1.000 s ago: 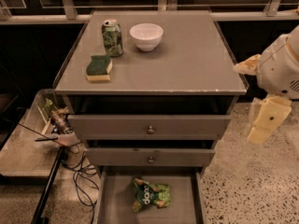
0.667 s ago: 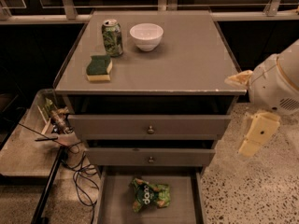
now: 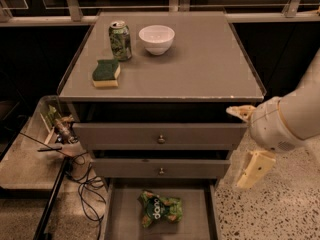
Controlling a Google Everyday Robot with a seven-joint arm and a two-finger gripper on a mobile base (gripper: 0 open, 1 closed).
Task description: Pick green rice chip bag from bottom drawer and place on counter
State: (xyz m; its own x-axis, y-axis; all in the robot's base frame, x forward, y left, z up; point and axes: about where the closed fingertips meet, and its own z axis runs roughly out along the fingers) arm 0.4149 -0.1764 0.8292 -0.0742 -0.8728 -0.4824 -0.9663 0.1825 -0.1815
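Note:
The green rice chip bag (image 3: 160, 208) lies crumpled on the floor of the open bottom drawer (image 3: 125, 219), near its middle. The counter (image 3: 200, 64) is the grey-brown top of the cabinet. My gripper (image 3: 237, 147) hangs at the cabinet's front right corner, level with the two upper drawers. It is above and to the right of the bag and is not touching it. Its cream fingers (image 3: 255, 168) are spread apart and hold nothing.
On the counter's left stand a green soda can (image 3: 120, 40), a white bowl (image 3: 156, 38) and a green-topped yellow sponge (image 3: 106, 73). The two upper drawers (image 3: 161, 139) stand slightly pulled out. A low side table with clutter (image 3: 55, 129) and cables (image 3: 85, 184) is at the left.
My arm and gripper have moved left and down, from beside the counter's right edge to the cabinet's front right corner. The bag has not moved.

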